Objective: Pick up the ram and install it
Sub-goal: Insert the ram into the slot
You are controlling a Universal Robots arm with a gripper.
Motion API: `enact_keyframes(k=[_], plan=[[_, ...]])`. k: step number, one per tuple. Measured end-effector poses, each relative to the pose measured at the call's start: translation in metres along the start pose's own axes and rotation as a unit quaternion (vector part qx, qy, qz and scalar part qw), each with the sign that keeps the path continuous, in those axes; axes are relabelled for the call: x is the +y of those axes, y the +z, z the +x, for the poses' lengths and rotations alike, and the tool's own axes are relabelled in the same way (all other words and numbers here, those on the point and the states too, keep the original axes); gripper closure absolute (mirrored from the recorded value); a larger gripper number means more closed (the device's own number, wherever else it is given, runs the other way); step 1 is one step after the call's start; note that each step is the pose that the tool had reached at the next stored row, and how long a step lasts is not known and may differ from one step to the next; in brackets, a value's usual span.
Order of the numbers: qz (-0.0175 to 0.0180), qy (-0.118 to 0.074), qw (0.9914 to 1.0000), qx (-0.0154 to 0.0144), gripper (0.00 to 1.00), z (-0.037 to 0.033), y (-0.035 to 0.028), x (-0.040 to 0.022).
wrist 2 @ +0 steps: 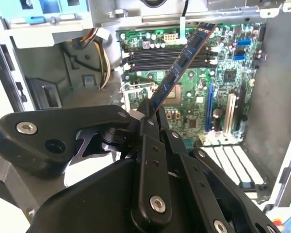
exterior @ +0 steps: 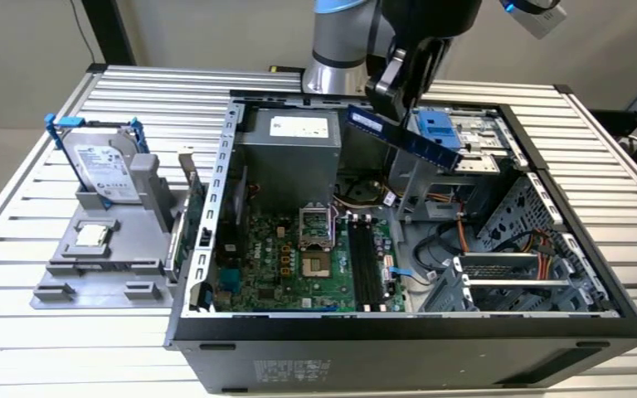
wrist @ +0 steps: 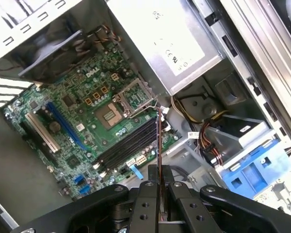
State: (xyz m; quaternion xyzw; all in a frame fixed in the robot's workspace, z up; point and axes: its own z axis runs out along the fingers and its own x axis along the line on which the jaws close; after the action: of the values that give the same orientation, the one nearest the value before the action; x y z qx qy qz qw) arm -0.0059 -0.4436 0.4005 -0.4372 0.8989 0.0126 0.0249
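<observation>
Claw (exterior: 378, 110) is clamped tight near the middle of the ram (exterior: 405, 138), fingers pinching both flat faces; the rest of the stick pokes out free. In the exterior view the ram hangs in the air over the far part of the open PC case (exterior: 407, 329), tilted: one end higher and toward the exterior view's left, other end lower and toward the exterior view's right. It sits in front of the blue caddy (exterior: 440, 128) and just right of the PSU (exterior: 291, 145). It touches nothing but the claw.

Mobo (exterior: 285, 265) lies flat on the case floor, w/ the long black ram slots (exterior: 365, 267) running near-to-far beside the CPU socket (exterior: 316, 224). Ram is well apart from them, up above and farther back.

Second wrist view: claw (wrist 2: 148, 116) w/ ram (wrist 2: 182, 65) slanting out over the mobo (wrist 2: 233, 73), one tip past the ram slots (wrist 2: 155, 58) below. First wrist view: ram (wrist: 158, 141) seen edge-on as a thin line rising from the claw (wrist: 160, 187), crossing the ram slots (wrist: 126, 145) at an angle.

On the exterior view's left, outside the case, an HDD (exterior: 103, 170) in a blue bracket stands upright on a grey stand (exterior: 97, 261) on the slatted desk (exterior: 617, 166).
</observation>
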Motion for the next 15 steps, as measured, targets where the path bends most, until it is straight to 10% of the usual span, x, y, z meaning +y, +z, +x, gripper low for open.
enact_keyframes(k=[8,15], plan=[[0.0034,0.063,0.99801,0.0000,1.00,0.0000,0.0000,0.0000],[0.0068,0.124,0.99229,0.0000,1.00,0.0000,0.0000,0.0000]])
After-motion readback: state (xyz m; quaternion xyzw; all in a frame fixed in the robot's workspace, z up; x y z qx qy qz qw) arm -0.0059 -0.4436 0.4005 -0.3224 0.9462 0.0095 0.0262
